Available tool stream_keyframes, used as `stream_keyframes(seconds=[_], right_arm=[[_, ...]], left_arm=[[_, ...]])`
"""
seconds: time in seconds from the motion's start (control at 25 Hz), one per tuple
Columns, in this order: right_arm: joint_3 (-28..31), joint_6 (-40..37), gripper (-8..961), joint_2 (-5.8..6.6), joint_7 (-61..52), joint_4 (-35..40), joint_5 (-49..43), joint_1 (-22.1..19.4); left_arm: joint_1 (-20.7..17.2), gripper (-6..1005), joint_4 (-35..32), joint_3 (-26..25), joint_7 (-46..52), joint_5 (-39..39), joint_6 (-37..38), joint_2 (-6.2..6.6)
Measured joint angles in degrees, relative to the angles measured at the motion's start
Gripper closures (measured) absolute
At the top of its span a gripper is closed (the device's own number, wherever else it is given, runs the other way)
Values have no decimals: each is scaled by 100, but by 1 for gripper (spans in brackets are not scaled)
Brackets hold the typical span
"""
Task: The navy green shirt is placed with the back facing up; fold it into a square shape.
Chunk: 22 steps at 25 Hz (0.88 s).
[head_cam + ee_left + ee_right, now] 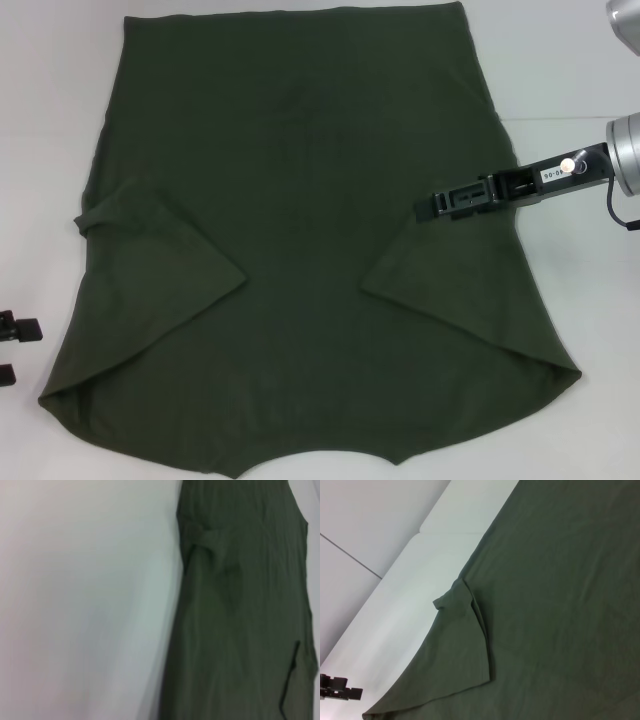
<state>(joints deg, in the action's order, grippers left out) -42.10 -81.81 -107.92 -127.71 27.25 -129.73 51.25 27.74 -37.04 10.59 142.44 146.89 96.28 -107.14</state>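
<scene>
navy green shirt, one, both sleeves folded in; right gripper over it, fingers' state unclear.

surface: white table, plain, matte; bare areas show on both sides of the cloth in the head view
seam: thin dark line crosses the table top in the right wrist view; a lighter panel edge lies next to it
on it: navy green shirt, spread flat, plain side up, no lettering visible
coverage: shirt takes up most of the visible table; its far edge and its near edge both lie just inside the head view
left sleeve: folded inward onto the body, lying as a triangular flap
right sleeve: folded inward too, triangular flap
lie: mostly smooth, faint creases mid-body
</scene>
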Motion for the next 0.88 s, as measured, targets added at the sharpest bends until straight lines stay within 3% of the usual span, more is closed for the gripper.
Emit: stream_keyframes(seconds=[0.88], right_arm=[[0,10,65,-1,0,8,-12,43]], left_arm=[[68,152,605,138,-14,204,-499,-29]])
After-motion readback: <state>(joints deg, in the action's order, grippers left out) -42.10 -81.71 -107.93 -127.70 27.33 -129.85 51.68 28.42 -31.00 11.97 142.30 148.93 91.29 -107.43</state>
